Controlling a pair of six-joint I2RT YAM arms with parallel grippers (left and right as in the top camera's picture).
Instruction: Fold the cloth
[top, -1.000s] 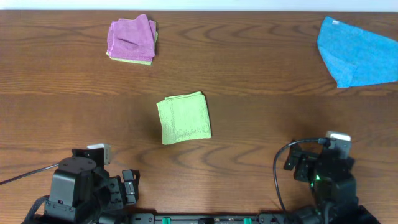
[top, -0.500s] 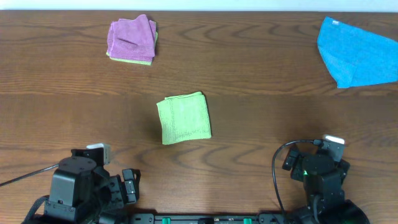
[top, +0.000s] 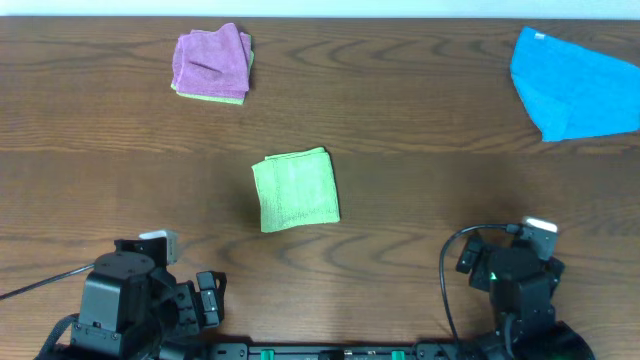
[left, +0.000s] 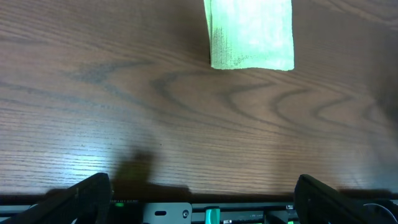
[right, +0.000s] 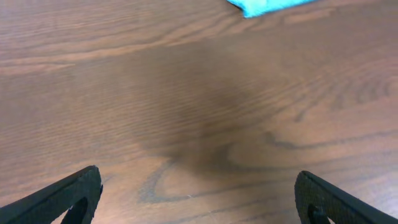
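Cloth (top: 295, 190) lies well ahead of left end effector (left: 202, 198) and right end effector (right: 199, 194), both splayed.

A wooden table (top: 420, 150) with dark grain extends ahead of the jaws on both sides. Far ahead of the left jaws lies a folded purple cloth (top: 211, 60). It is stacked on a yellow-green cloth (top: 215, 98), whose edge shows beneath.

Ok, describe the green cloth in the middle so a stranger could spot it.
Look at the centre of the wooden table. The green cloth lies there, folded into a square. Unlike the purple stack and the loose blue cloth at the far corners, it lies alone.
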